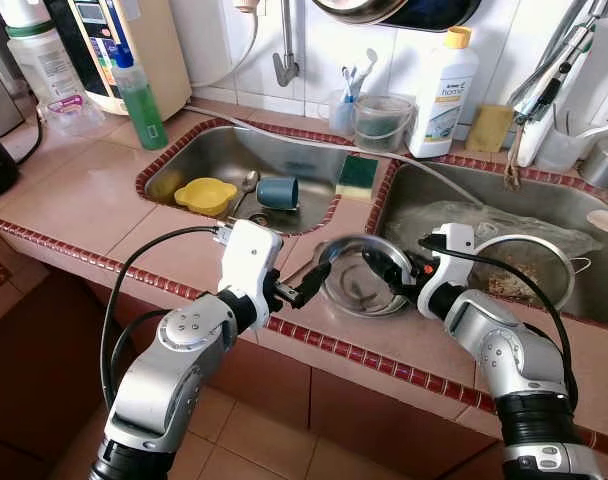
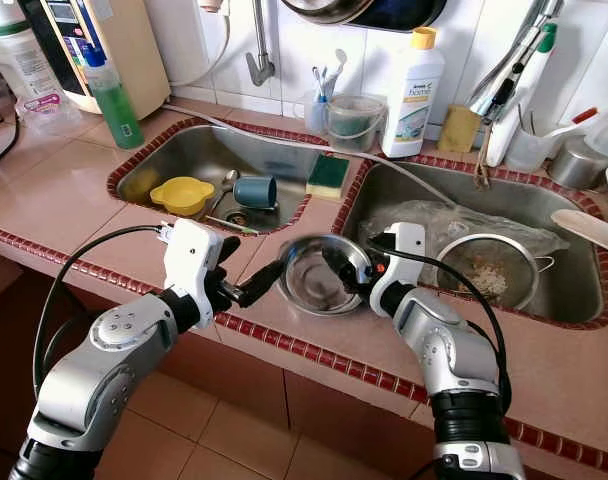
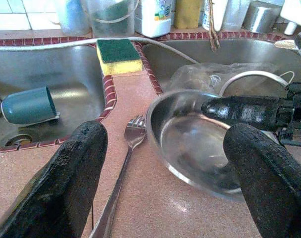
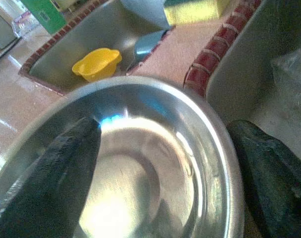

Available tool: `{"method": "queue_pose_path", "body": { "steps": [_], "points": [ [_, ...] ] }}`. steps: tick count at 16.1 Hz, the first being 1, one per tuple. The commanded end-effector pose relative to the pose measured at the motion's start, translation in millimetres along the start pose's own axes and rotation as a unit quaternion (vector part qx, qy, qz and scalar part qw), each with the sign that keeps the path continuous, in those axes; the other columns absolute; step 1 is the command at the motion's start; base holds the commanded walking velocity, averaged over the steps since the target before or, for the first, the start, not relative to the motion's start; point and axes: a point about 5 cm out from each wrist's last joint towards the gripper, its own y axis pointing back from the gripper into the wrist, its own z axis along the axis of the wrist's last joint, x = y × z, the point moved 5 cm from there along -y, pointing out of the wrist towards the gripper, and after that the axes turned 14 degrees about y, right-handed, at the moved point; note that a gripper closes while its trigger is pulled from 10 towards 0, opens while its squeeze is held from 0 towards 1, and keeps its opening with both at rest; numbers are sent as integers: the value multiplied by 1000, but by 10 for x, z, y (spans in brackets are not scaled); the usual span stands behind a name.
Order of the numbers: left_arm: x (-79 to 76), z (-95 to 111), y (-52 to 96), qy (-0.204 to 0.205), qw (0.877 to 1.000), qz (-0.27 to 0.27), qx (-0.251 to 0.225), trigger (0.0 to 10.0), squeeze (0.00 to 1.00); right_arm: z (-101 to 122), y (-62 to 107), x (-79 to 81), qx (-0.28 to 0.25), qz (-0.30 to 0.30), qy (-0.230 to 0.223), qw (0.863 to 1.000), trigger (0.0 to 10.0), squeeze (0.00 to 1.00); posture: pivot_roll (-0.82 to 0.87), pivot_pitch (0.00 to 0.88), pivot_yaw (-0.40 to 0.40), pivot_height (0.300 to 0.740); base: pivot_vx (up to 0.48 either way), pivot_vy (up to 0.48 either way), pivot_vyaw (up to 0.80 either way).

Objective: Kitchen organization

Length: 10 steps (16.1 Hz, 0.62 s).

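A shiny steel bowl (image 1: 356, 285) sits on the pink counter strip (image 1: 314, 340) between the two sinks. My right gripper (image 1: 381, 264) is open and straddles the bowl's right rim. One of its fingers (image 4: 56, 173) is inside the bowl and the other is outside the rim. My left gripper (image 1: 319, 278) is open just left of the bowl and holds nothing. A steel fork (image 3: 133, 136) lies on the counter between its fingers (image 3: 74, 183), beside the bowl.
The left sink (image 1: 184, 150) holds a yellow bowl (image 1: 205, 195), a teal cup (image 1: 278, 192) on its side and a spoon (image 1: 246, 185). A green-yellow sponge (image 1: 356, 176) lies on the divider. The right sink has a wire strainer (image 1: 524, 270) and clear plastic (image 1: 454, 220). Bottles line the back wall.
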Motion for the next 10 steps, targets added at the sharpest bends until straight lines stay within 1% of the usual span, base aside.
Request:
{"method": "queue_pose_path", "body": {
  "steps": [1, 2, 3, 6, 8, 9, 10],
  "points": [
    [-23, 4, 29, -4, 1000, -8, 1, 10000, 0, -66, 6, -23, 14, -3, -9, 1000, 4824, 0, -198, 56, 33, 740, 0, 0, 0],
    [-42, 7, 33, -5, 1000, -12, 1, 10000, 0, -88, 10, -40, 21, -8, -8, 1000, 8392, 0, -198, 56, 33, 740, 0, 0, 0],
    [-52, 17, 34, -4, 1000, -15, 0, 10000, 0, -89, 9, -45, 21, -9, -7, 1000, 10000, 0, -198, 55, 33, 740, 0, 0, 0],
    [-54, 18, 32, -3, 1000, -15, -1, 10000, 0, -84, 2, -55, 22, -11, -5, 1000, 10000, 0, -199, 54, 32, 740, 0, 0, 0],
    [-67, 10, 34, -1, 1000, -17, 0, 10000, 0, -87, 2, -56, 22, -10, -11, 1000, 10000, 0, -197, 55, 31, 740, 0, 0, 0],
    [-67, 11, 35, -2, 1000, -18, 0, 10000, 0, -95, 1, -60, 23, -11, -16, 1000, 3804, 0, -198, 53, 31, 740, 0, 0, 0],
    [-69, 11, 35, -2, 1000, -19, 1, 10000, 0, -99, 1, -68, 23, -13, -19, 999, 1765, 0, -196, 52, 31, 740, 0, 0, 0]
  ]
}}
